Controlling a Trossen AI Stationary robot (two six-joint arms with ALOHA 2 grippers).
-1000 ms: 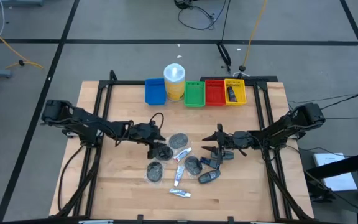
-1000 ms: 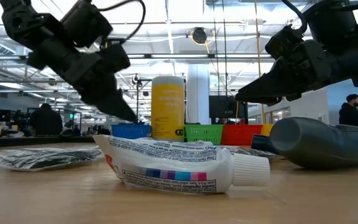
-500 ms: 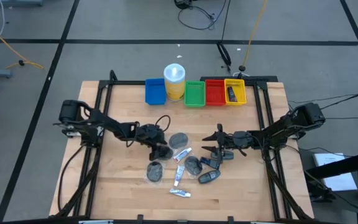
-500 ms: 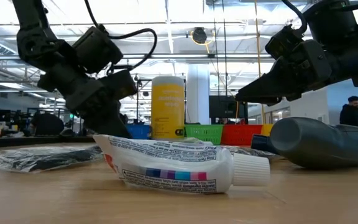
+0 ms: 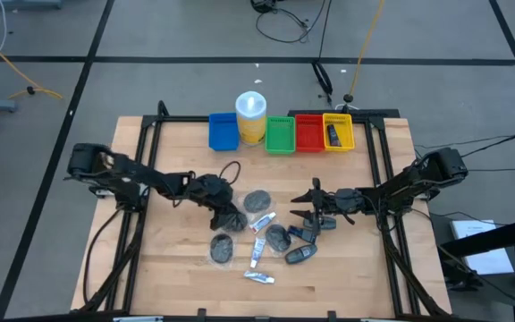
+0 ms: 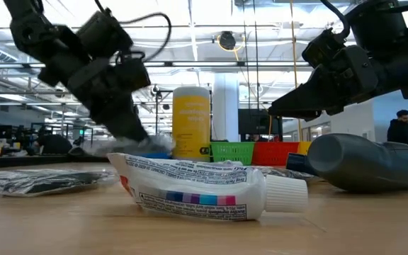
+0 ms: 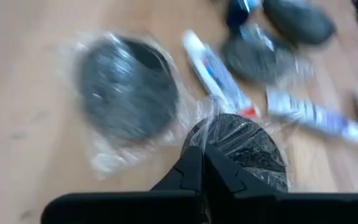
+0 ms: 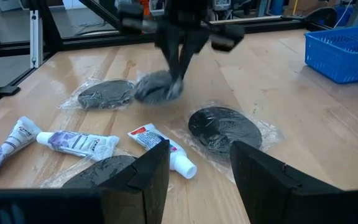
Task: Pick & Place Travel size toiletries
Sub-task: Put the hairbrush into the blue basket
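Note:
My left gripper [image 5: 232,215] is shut on a grey disc in clear wrap [image 7: 241,146], left of the pile in the middle of the table. The right wrist view shows that disc [image 8: 157,87] just above the wood. Three more wrapped discs [image 5: 257,202] [image 5: 223,246] [image 5: 278,237], thin tubes [image 5: 257,252] and dark oblong containers [image 5: 300,255] lie flat on the table. My right gripper [image 8: 197,174] stands open at the pile's right side [image 5: 304,215], holding nothing. My left gripper pinches the wrapped disc at its edge [image 7: 211,134] between its two shut fingers. The fingers slant down from the table's left side. The disc hangs tilted below the fingertips, lifted a little clear of the table.
Blue [image 5: 223,131], green [image 5: 280,134], red [image 5: 308,132] and yellow [image 5: 338,131] bins stand in a row at the far edge, with a yellow cylinder [image 5: 251,116] between blue and green. A dark item lies in the yellow bin. Bare wood lies near the front edge.
My left gripper has dipped onto the disc at the pile's left, shut on its edge and come up a little with it. The disc has left the table and now hangs tilted.

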